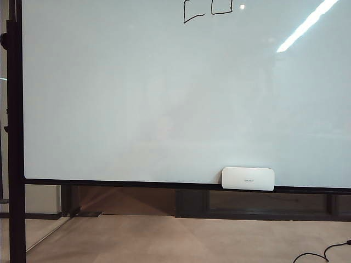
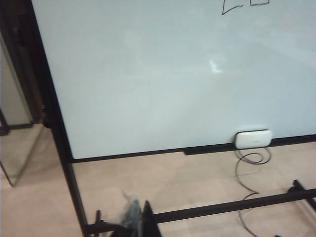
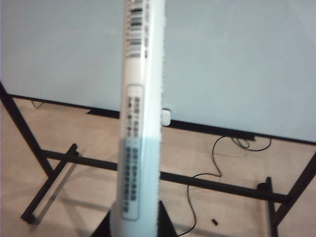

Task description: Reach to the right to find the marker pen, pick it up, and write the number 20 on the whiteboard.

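The whiteboard [image 1: 164, 98] fills the exterior view, and neither gripper shows there. Thin black boxy strokes of the number 20 [image 1: 222, 12] sit at its top edge, cut off by the frame, and show again in the left wrist view [image 2: 232, 11]. In the right wrist view the marker pen [image 3: 138, 123], a white barrel with a printed label and barcode, stands out from my right gripper [image 3: 137, 217], which is shut on it, away from the board. My left gripper [image 2: 138, 219] is blurred, with its tips close together and low in front of the board's stand.
A small white eraser [image 1: 248, 178] rests on the board's lower frame. The black stand bars [image 3: 49, 158] run across the floor under the board. A thin black cable [image 2: 247, 182] loops on the floor, and a small black piece [image 3: 214, 221] lies near it.
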### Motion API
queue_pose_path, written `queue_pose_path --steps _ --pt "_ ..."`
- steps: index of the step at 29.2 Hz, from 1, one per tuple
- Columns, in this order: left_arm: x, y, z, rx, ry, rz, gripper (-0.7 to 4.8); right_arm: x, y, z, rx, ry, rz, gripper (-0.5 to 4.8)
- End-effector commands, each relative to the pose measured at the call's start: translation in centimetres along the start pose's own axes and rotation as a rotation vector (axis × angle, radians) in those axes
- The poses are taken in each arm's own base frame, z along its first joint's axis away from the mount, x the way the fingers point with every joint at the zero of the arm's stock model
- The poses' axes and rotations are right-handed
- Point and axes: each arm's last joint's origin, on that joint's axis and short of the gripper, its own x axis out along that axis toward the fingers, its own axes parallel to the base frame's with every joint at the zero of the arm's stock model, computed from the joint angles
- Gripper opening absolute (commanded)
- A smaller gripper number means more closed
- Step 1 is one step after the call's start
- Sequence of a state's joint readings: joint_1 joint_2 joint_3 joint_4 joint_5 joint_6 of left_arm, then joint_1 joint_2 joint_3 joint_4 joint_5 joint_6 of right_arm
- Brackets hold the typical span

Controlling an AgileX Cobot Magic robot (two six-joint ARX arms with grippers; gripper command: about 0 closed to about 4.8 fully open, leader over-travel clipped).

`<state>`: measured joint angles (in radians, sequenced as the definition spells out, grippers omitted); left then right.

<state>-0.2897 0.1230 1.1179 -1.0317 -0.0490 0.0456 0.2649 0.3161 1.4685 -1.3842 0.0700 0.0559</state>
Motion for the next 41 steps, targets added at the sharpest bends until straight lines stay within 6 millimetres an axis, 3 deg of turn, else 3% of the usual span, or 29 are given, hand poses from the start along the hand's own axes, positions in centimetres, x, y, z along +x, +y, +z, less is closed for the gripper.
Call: queue_pose_path --steps 1,9,16,20,30,36,41 --pt "0.0 -0.8 0.3 -0.030 -0.019 0.014 -0.05 0.8 0.7 -0.6 0.014 -0.035 0.054 -0.01" --pt "0.7 -3.7 0.4 -0.070 -0.018 0.012 -0.05 3.6 2.6 -2.9 0.071 -0.023 0.115 -0.01" --pt "1.3 -3.9 -0.4 -0.131 -0.035 0.051 -0.05 5.9 2.7 -4.9 0.127 -0.061 0.112 -0.01" --pt "2.4 -3.6 -1.2 -0.143 -0.029 0.044 -0.05 7.9 2.3 -5.7 0.132 -0.113 0.103 -0.01" --pt "7.6 -1.3 -5.0 -0.208 -0.036 0.083 -0.05 14.3 0.9 -7.4 0.087 -0.248 0.144 -0.01" --pt "10.8 0.3 -7.2 -0.203 -0.157 0.136 -0.05 17.6 0.0 -9.8 0.188 -0.250 0.102 -0.01" --pt "12.1 1.2 -9.1 -0.229 -0.168 0.228 -0.05 19.9 -0.5 -11.8 0.238 -0.280 0.128 -0.01"
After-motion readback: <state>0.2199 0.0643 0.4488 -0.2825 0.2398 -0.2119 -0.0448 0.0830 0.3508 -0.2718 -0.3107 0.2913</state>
